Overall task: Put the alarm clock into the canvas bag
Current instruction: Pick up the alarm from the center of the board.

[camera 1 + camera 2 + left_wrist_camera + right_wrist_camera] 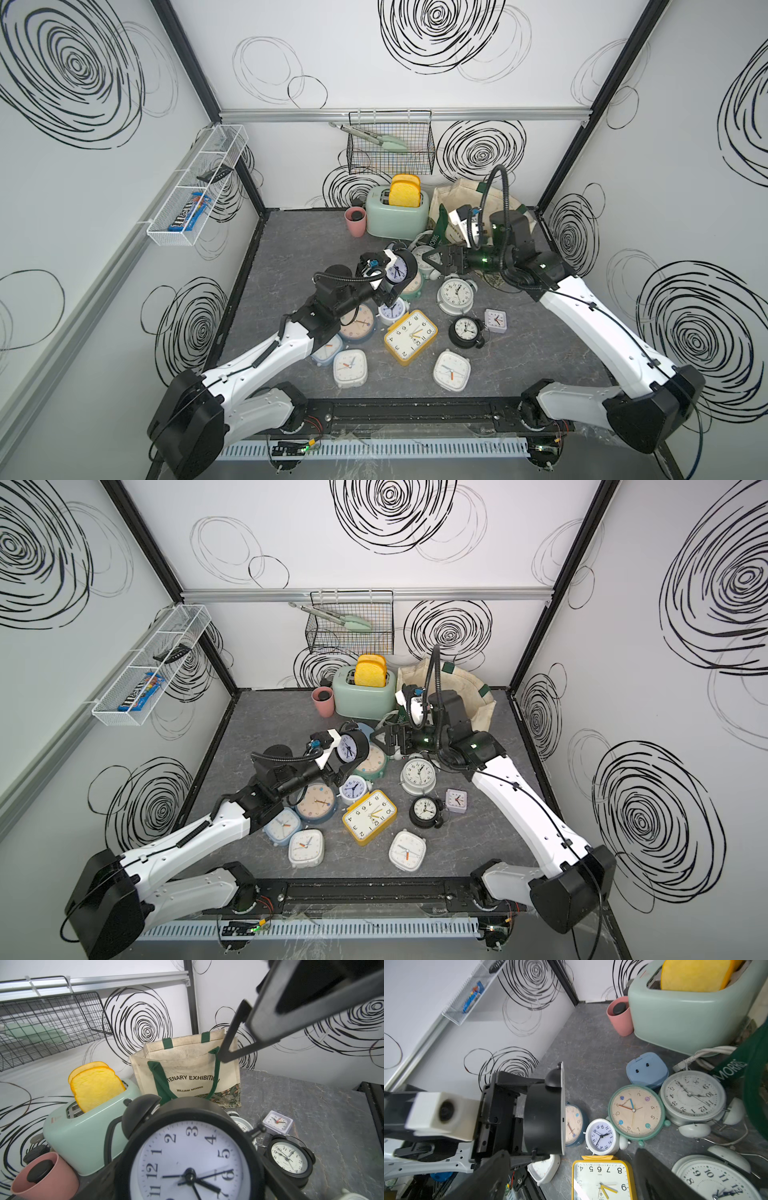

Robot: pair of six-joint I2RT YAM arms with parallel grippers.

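Between the fingers of your left gripper (538,1121), the black alarm clock (191,1159) is clamped, held above the clock pile (410,336). Ahead of it the canvas bag (187,1068) stands open-mouthed; your right gripper (436,261), jaws apart, hangs by its green handle.

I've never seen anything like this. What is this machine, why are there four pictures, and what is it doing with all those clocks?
It is a robot with two arms fixed at the near edge of a table, and each arm ends in a two-fingered gripper. Two pictures come from a camera pair overhead, looking down on everything. The other two come from small cameras on the arms' wrists. Many alarm clocks lie spread on the table. At the back stand a toaster, a pink cup and a canvas bag. The left gripper is closed around a black clock, held up off the table. The right gripper is open and holds nothing, close to the bag.
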